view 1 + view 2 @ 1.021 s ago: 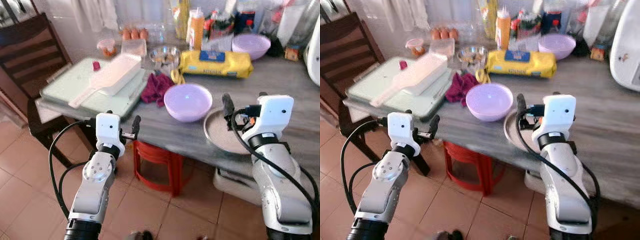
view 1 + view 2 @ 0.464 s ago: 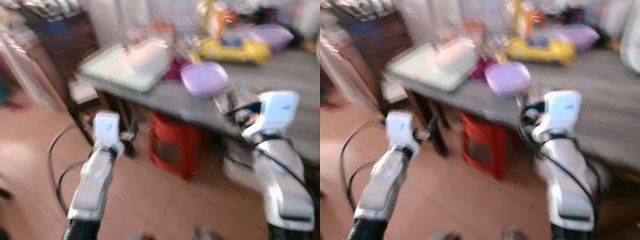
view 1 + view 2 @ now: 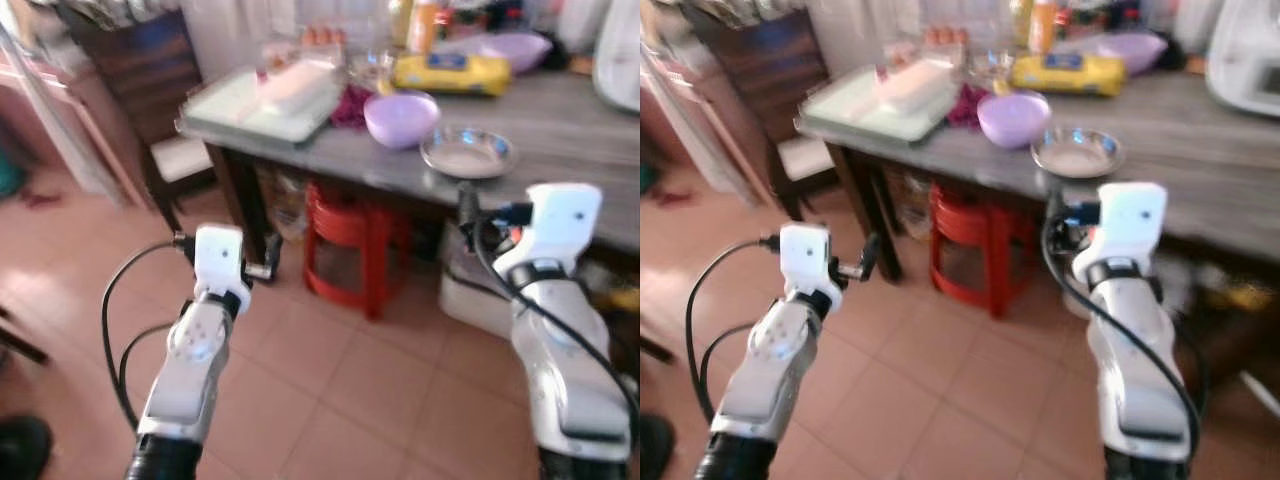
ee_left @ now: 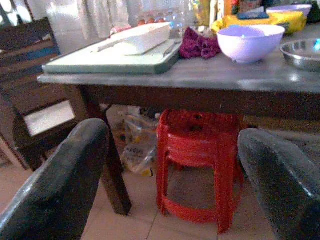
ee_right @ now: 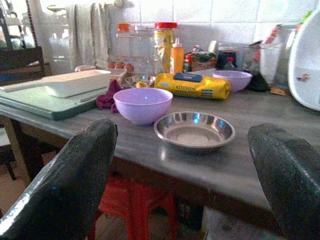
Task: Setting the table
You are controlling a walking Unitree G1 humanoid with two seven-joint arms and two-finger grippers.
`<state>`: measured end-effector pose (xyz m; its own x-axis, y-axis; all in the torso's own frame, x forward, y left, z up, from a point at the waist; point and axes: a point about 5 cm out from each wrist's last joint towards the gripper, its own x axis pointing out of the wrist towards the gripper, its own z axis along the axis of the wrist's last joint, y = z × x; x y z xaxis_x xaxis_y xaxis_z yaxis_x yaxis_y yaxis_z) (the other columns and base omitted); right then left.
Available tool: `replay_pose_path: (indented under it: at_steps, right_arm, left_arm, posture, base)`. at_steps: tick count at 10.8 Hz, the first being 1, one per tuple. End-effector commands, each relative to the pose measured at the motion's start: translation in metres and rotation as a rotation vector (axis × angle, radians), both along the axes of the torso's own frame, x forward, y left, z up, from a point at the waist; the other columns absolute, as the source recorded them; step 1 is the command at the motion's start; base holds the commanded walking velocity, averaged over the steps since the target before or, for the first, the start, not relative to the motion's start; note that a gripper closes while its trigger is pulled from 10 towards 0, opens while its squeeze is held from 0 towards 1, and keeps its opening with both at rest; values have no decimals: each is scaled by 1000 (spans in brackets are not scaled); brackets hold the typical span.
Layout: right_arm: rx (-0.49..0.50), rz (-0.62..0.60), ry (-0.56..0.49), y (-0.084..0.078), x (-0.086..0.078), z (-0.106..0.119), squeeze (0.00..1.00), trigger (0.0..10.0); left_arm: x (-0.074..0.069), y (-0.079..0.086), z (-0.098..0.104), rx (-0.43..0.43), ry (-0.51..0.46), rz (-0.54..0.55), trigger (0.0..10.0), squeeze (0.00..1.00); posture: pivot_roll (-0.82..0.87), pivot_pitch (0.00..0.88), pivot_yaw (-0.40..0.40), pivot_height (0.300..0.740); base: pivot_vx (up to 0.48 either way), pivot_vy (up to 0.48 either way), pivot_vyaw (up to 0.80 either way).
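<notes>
While both arms hang over the tiled floor, the left hand (image 4: 165,185) and right hand (image 5: 182,175) are spread, holding nothing; the shallow round steel dish (image 5: 194,131) sits on the grey counter (image 5: 280,125) just beside the lilac plastic bowl (image 5: 142,104).

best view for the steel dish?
Right wrist view: the steel dish sits sharp and central between the open right gripper fingers, rim and hollow clear, beside the purple bowl. Both eye views show it small and blurred near the table edge; the left wrist view catches its rim at the frame edge.
</notes>
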<state>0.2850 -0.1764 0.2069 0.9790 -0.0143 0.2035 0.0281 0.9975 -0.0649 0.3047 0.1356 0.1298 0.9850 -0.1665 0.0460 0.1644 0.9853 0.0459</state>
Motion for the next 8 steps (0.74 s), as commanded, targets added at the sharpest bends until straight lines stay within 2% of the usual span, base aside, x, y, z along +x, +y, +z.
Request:
replay_pose_path:
  at_steps: [1, 3, 5, 6, 7, 8]
  right_arm:
    - [-4, 11, -16, 5, 0, 4, 0, 10000]
    - [25, -2, -6, 7, -2, -5, 0, 10000]
    - [74, -2, 57, 10, -9, -29, 0, 10000]
    - [120, -23, 120, 9, -15, -49, 0, 10000]
    - [98, -32, 149, 9, -18, -60, 0, 10000]
    - [117, -51, 174, 8, -21, -68, 0, 10000]
  left_arm:
    - [0, 2, 0, 8, -5, -2, 10000, 0]
    - [-3, 5, -6, 11, -25, -10, 10000, 0]
    - [-13, 19, -22, 25, -10, 70, 10000, 0]
    - [-23, 29, -36, 34, 8, 129, 10000, 0]
    - [-30, 39, -44, 49, 15, 183, 10000, 0]
    - [-35, 44, -46, 43, 27, 201, 10000, 0]
  posture:
    - [-82, 87, 109, 740]
    - [-82, 85, 108, 740]
    - [-82, 84, 102, 740]
    - [-79, 77, 93, 740]
    - [-78, 73, 83, 740]
    - [-78, 67, 78, 740]
  base:
    - [-341, 0, 0]
    - [0, 0, 0]
    - [0, 0, 0]
    - [0, 0, 0]
    - [0, 0, 0]
    - [0, 0, 0]
